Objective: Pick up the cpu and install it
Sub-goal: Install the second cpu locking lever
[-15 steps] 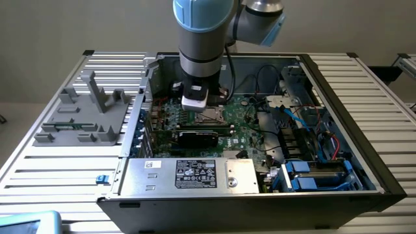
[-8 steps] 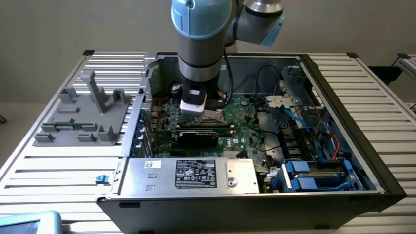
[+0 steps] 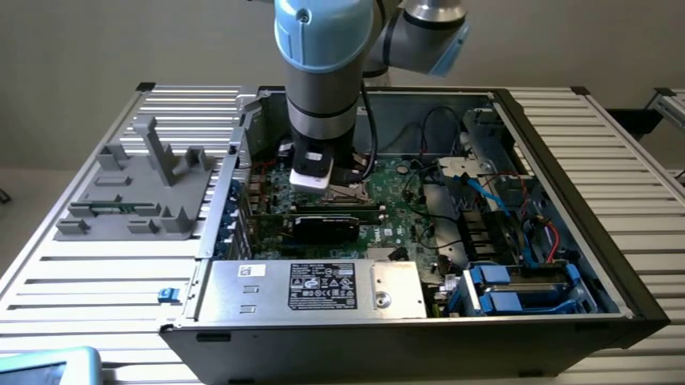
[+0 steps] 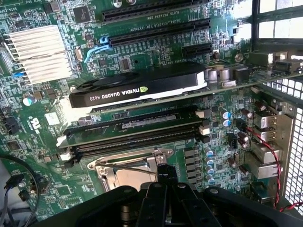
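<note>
The exterior view showed a slatted metal counter [image 3: 96, 273] on which an open computer case [image 3: 599, 241] was laid on its side, its interior exposed from above. A blue and grey robot arm [image 3: 321, 56] was lowered into the case over the green motherboard [image 3: 402, 216]. A silver power supply [image 3: 310, 286] with a label was mounted along the near edge of the case, and blue drive caddies [image 3: 503, 289] were seen toward the exterior view's right. On the counter, to the exterior view's left of the case, a grey plastic tray [image 3: 134, 196] with upright posts was placed.

In the wrist view, a black Nvidia Quadro graphics card [image 4: 137, 87] was seated across the motherboard, with a finned aluminium heatsink [image 4: 35, 52] beyond it and black memory slots [image 4: 132, 135] nearer the camera. Just past the slots, the CPU socket [image 4: 125, 172] with its metal frame was seen directly beneath the gripper [image 4: 165, 182]. The jaws were drawn fully together, their narrow tip positioned over the socket. Within the socket frame a flat silvery-beige surface was visible, but whether it was the cpu could not be told. A red wire [image 4: 265, 146] was routed along the rear connectors.
</note>
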Motion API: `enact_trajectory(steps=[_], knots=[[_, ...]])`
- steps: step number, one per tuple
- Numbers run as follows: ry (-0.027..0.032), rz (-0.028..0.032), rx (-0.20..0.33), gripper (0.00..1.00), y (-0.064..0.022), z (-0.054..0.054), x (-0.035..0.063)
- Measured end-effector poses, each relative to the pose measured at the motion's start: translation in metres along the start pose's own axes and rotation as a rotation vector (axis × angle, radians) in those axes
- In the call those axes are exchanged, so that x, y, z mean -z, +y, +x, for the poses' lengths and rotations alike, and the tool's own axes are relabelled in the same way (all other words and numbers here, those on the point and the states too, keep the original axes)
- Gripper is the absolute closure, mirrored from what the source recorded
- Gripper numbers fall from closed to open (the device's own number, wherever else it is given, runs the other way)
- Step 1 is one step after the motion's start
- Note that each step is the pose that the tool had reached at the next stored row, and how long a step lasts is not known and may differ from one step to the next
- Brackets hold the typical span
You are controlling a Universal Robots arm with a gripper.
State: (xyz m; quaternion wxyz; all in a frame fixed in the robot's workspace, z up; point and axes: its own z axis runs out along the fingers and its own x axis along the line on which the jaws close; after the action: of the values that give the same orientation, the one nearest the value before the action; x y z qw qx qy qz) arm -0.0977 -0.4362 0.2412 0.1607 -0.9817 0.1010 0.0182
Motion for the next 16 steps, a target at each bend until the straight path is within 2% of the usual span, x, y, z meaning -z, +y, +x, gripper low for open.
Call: enact_trajectory(steps=[5, 11, 16], knots=[[-0.0004, 0.0028, 0.000, 0.89, -0.0006, -0.0002, -0.0006], [-0.0007, 0.0032, 0.000, 0.89, -0.0017, -0.0005, -0.0013], [-0.0009, 0.0041, 0.000, 0.89, 0.0007, -0.0008, -0.0085]])
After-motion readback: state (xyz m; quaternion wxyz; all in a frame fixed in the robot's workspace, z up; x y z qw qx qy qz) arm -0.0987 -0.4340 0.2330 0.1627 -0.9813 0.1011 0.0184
